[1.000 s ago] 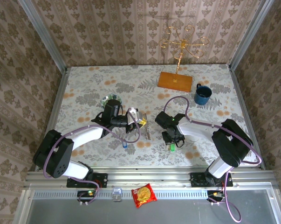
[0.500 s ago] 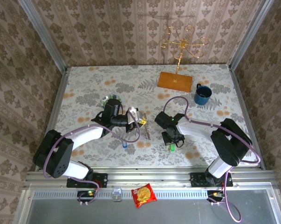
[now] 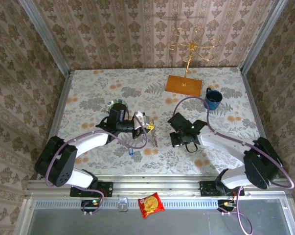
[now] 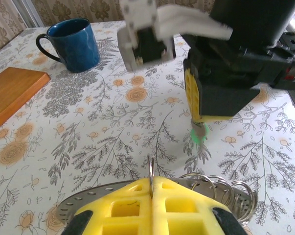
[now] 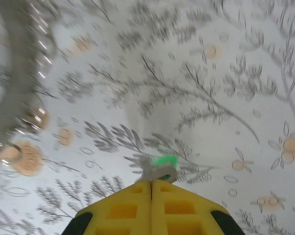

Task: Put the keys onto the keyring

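Observation:
My left gripper (image 4: 151, 185) is shut on the thin edge of the keyring (image 4: 151, 169), holding it upright just above the table; a grey perforated rim and several small wire loops (image 4: 220, 188) show beneath its fingers. From above, that gripper (image 3: 148, 128) sits left of centre with the keyring (image 3: 155, 138) hanging from it. My right gripper (image 5: 151, 182) is shut on the green key (image 5: 163, 167) and holds it clear of the table. The left wrist view shows it (image 4: 198, 120) pointing down at the table with the green key (image 4: 199, 133) at its tips. The blue key (image 3: 131, 152) lies on the table.
A blue mug (image 3: 212, 99) and a wooden base (image 3: 184, 84) carrying a gold wire stand sit at the back right. A small patterned bowl (image 3: 116, 104) is behind the left arm. A red snack packet (image 3: 151, 204) lies on the rail below the table edge.
The right gripper has closed on the green key and lifted it off the table, and the right arm has swung out to the right. The left arm has held still.

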You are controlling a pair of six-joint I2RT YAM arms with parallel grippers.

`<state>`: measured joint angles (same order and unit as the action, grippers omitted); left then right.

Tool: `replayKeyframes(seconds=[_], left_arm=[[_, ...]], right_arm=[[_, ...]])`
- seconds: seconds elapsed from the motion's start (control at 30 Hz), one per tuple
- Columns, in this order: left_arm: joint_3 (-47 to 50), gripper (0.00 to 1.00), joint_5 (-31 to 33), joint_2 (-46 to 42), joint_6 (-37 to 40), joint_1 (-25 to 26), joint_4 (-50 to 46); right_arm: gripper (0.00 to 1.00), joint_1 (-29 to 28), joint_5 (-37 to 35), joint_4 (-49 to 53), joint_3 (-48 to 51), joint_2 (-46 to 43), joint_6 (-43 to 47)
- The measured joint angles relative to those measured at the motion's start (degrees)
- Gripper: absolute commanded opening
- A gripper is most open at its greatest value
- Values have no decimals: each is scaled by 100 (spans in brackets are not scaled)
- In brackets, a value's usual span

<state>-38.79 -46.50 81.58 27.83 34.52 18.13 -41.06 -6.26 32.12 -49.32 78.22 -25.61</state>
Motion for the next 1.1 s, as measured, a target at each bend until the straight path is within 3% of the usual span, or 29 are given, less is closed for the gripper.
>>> replayKeyframes(seconds=[0.13, 0.4, 0.73, 1.1], left_arm=[[0, 0, -11, 0, -129, 0, 118], [0, 0, -13, 11, -365, 2, 164], [0, 0, -15, 22, -538, 76, 173], [0, 0, -17, 173, -831, 140, 323]], right_arm=[[0, 109, 273, -955, 483, -846, 332], [0, 914, 1709, -3307, 1971, -1923, 822], [0, 1108, 3084, -4776, 2238, -1633, 1047], [0, 1117, 3528, -5307, 2070, -1176, 1023]])
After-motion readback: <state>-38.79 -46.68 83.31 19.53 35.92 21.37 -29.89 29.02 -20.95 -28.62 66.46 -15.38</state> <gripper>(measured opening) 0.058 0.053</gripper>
